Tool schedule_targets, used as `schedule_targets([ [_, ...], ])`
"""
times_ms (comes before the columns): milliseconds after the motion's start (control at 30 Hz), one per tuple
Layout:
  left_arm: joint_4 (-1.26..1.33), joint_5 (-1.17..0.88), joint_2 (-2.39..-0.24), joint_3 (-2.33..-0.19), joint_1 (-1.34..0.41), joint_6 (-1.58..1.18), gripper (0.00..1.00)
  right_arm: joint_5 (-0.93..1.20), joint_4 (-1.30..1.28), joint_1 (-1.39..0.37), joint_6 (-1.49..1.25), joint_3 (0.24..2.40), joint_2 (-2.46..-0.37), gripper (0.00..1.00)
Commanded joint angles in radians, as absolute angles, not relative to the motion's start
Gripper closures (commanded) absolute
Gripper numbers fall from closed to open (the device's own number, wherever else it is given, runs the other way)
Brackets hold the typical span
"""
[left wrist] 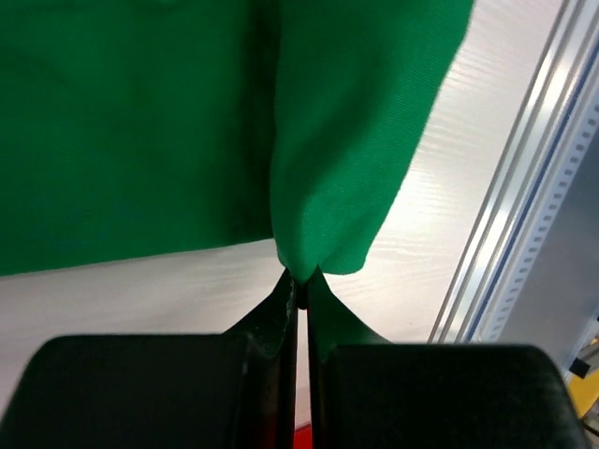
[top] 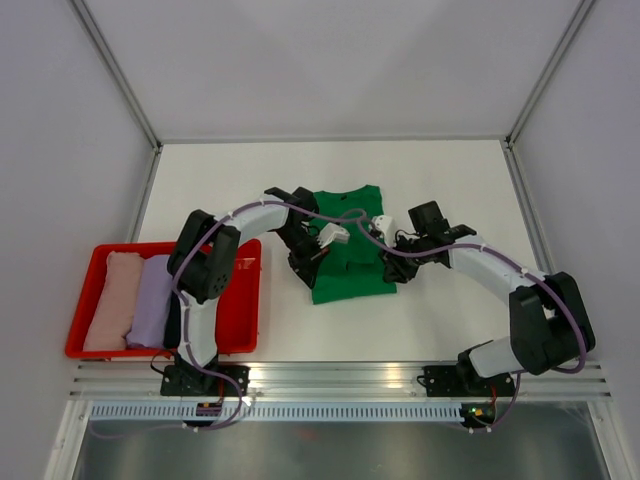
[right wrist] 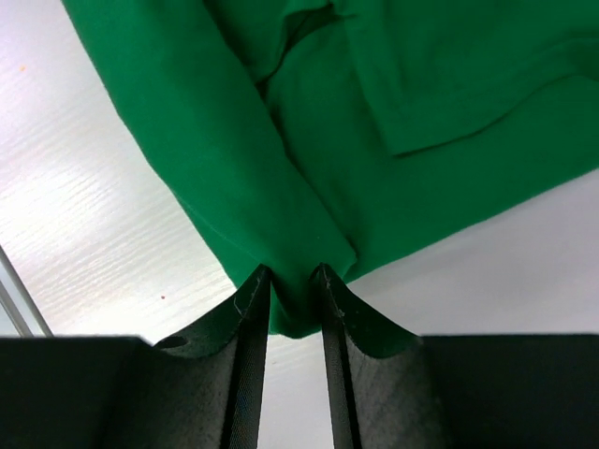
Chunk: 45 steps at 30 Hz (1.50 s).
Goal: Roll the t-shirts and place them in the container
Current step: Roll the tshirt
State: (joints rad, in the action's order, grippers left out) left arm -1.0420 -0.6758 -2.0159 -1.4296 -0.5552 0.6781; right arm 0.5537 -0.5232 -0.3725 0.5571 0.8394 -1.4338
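In the top view, the green t-shirt [top: 345,262] lies in the middle of the frame, folded narrow but not yet rolled. My left gripper [top: 303,262] and right gripper [top: 392,268] are at its lower corners. At the left, the red tray [top: 95,255] holds the pink shirt [top: 110,300], the lavender shirt [top: 150,300] and the black shirt [top: 173,322]; I judge them as rolled.

In the left wrist view, my fingers close tightly on a green corner.

In the right wrist view, they are slightly open around a fold of the hem.

One shirt remains.
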Motion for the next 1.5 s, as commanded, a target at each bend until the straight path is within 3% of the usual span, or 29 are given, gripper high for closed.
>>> schedule_targets([
  [0, -0.976, -0.646, -2.048, -1.457, -0.542, 0.589, 0.98, 0.591, -0.451, -0.336, 0.483, 0.877, -1.457, 0.66],
  [467, -0.914, -0.589, -2.060, -1.447, -0.520, 0.546, 0.98, 0.719, -0.273, -0.253, 0.262, 0.828, -1.542, 0.67],
  [567, -0.914, -0.571, -2.063, -1.445, -0.520, 0.551, 0.98, 0.732, -0.244, -0.221, 0.218, 0.818, -1.566, 0.78],
  [600, -0.913, -0.562, -2.059, -1.445, -0.520, 0.551, 0.98, 0.735, -0.242, -0.215, 0.209, 0.821, -1.574, 0.91],
  [633, -0.908, -0.546, -2.057, -1.448, -0.520, 0.552, 0.98, 0.741, -0.236, -0.206, 0.193, 0.822, -1.586, 0.97],
  [933, -0.907, -0.519, -2.048, -1.474, -0.520, 0.539, 0.98, 0.710, -0.187, -0.163, 0.077, 0.813, -1.631, 1.00],
  [1000, -0.908, -0.522, -2.042, -1.476, -0.520, 0.534, 0.91, 0.704, -0.178, -0.163, 0.074, 0.805, -1.625, 1.00],
  [1167, -0.908, -0.522, -1.964, -1.477, -0.520, 0.557, 0.61, 0.686, -0.178, -0.163, 0.061, 0.804, -1.624, 1.00],
  [1267, -0.908, -0.525, -1.912, -1.465, -0.520, 0.589, 0.49, 0.674, -0.182, -0.163, 0.045, 0.813, -1.635, 1.00],
  [1467, -0.853, -0.500, -1.760, -1.442, -0.523, 0.632, 0.40, 0.637, -0.201, -0.163, 0.022, 0.828, -1.643, 1.00],
])
